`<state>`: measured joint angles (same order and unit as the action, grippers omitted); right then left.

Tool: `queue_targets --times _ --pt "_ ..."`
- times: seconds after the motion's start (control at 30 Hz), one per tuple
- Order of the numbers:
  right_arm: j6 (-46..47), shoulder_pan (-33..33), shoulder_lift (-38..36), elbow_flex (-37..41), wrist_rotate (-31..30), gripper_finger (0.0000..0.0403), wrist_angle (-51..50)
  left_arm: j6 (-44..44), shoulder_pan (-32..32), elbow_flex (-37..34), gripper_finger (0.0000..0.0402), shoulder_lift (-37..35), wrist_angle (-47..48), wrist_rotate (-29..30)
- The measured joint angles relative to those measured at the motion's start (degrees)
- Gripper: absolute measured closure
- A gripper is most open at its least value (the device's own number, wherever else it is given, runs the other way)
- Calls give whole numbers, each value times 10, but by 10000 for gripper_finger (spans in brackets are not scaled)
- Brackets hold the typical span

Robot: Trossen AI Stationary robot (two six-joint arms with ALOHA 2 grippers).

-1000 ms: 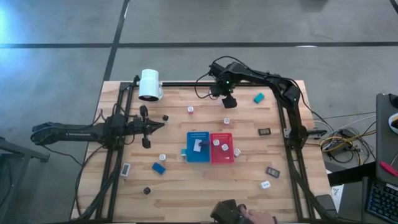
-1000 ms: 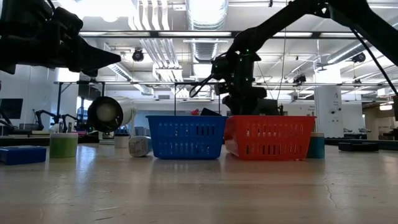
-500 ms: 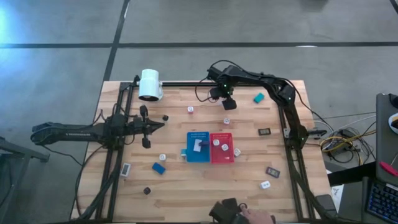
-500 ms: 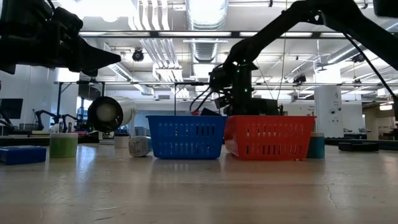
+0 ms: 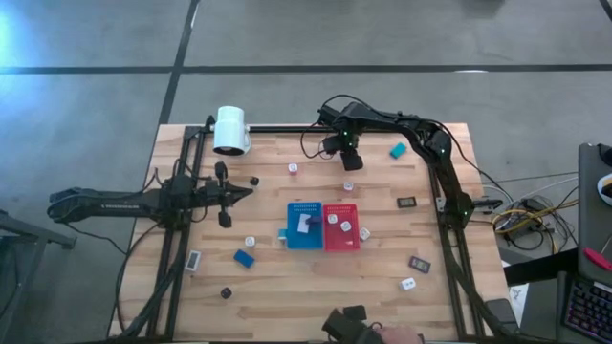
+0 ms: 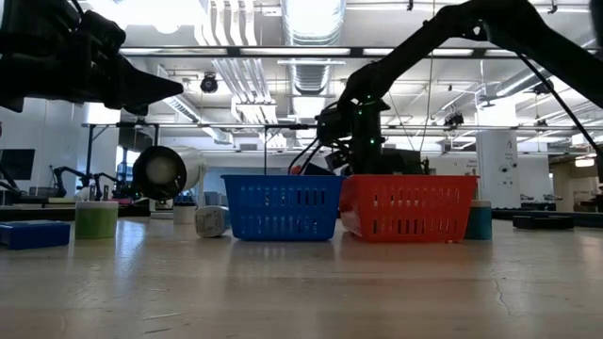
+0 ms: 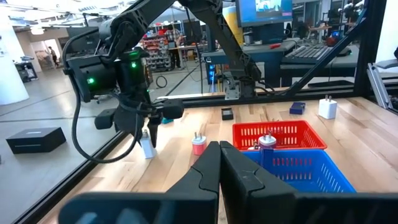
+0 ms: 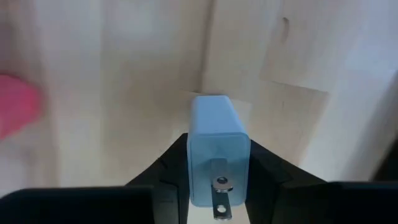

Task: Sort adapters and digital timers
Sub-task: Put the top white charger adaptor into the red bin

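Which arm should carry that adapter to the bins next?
Right. The right tool already has its fingers on both sides of the adapter, near the table's back edge. The left tool is shut, farther off.

So my overhead cam looks straight down from well above, catching the whole wooden table (image 5: pixel 316 277) and both my arms. The low one sits right at tabletop level, staring level across the boards into the room behind, with the blue basket (image 6: pixel 283 207) and red basket (image 6: pixel 407 207) dead ahead; those same two baskets show from above in the overhead too. My left wrist cam looks forward across the table, sharing the baskets and my right arm. My right wrist cam is super close, pointing down at the wood.
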<state>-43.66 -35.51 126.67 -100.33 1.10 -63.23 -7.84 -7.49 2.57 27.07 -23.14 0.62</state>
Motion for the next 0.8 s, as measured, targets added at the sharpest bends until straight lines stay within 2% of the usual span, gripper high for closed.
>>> queue_targets --times 0.13,0.27,0.43,0.63,0.8 --pt "5 -5 -17 0 67 312 -14 0 0 0 394 0 0 0" --pt "19 -1 -47 1 88 312 -5 0 0 0 394 0 0 0" --pt "59 7 -112 17 141 312 62 1 0 0 394 0 0 0" --pt "128 15 -254 134 244 312 249 7 0 0 394 0 0 -1" --pt "198 34 -394 276 252 312 387 8 0 0 394 0 -8 -11"
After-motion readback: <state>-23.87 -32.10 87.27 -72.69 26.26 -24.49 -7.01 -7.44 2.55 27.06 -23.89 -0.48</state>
